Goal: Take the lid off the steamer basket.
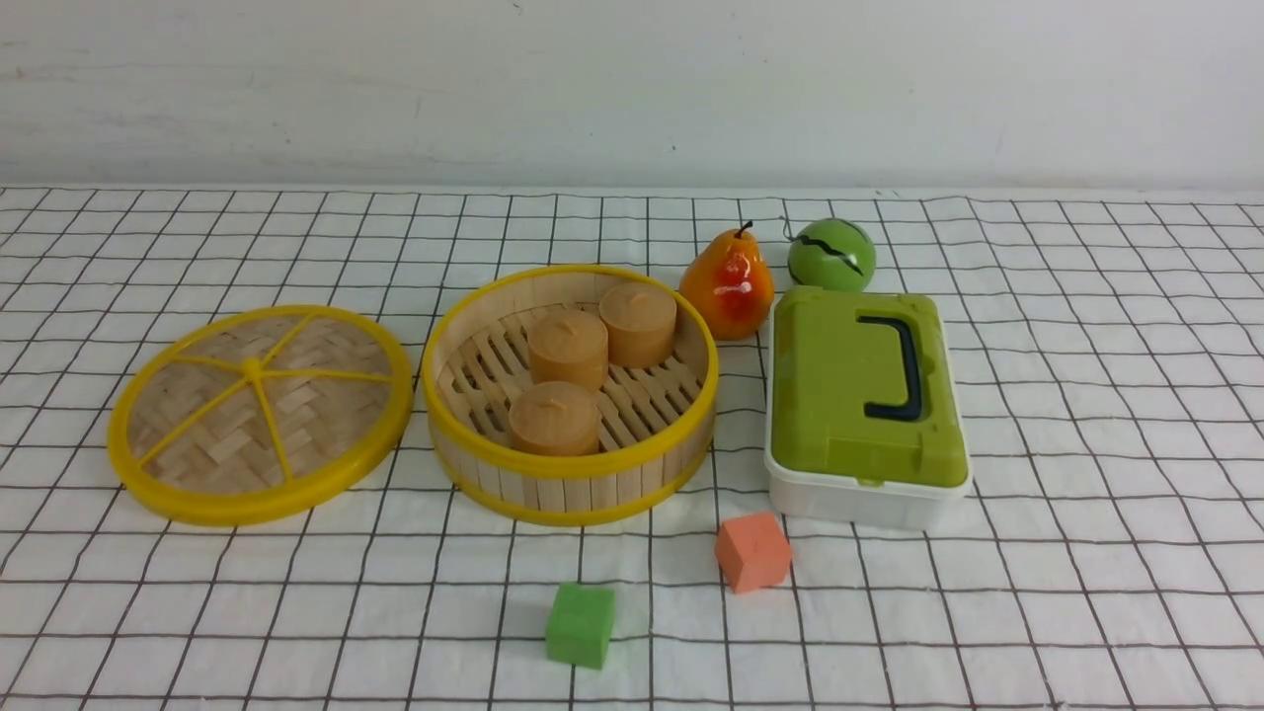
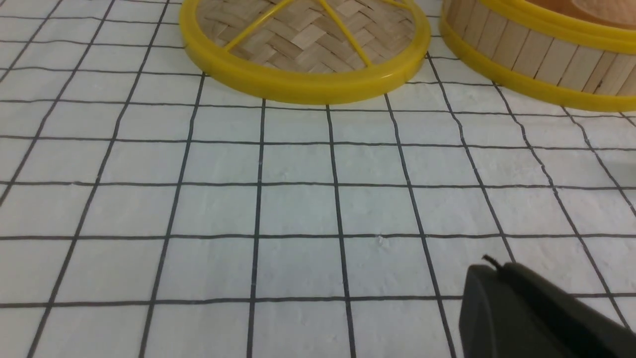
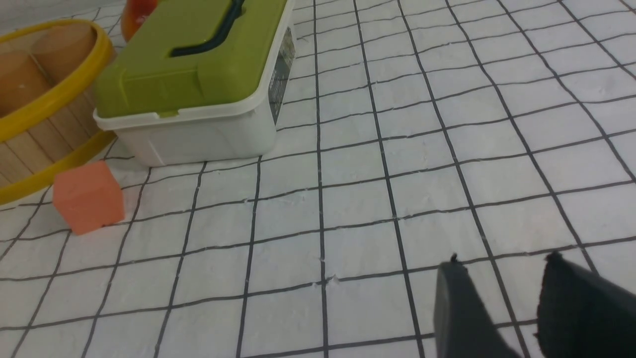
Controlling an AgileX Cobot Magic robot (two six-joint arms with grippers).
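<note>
The lid, a woven bamboo disc with a yellow rim and spokes, lies flat on the cloth to the left of the steamer basket. It also shows in the left wrist view beside the basket wall. The basket is open and holds three tan cylinders. Its edge shows in the right wrist view. Neither gripper shows in the front view. My left gripper is shut and empty above bare cloth, short of the lid. My right gripper is open and empty above bare cloth.
A white box with a green lid stands right of the basket. A pear and a green ball sit behind it. An orange cube and a green cube lie in front. The checked cloth covers the table.
</note>
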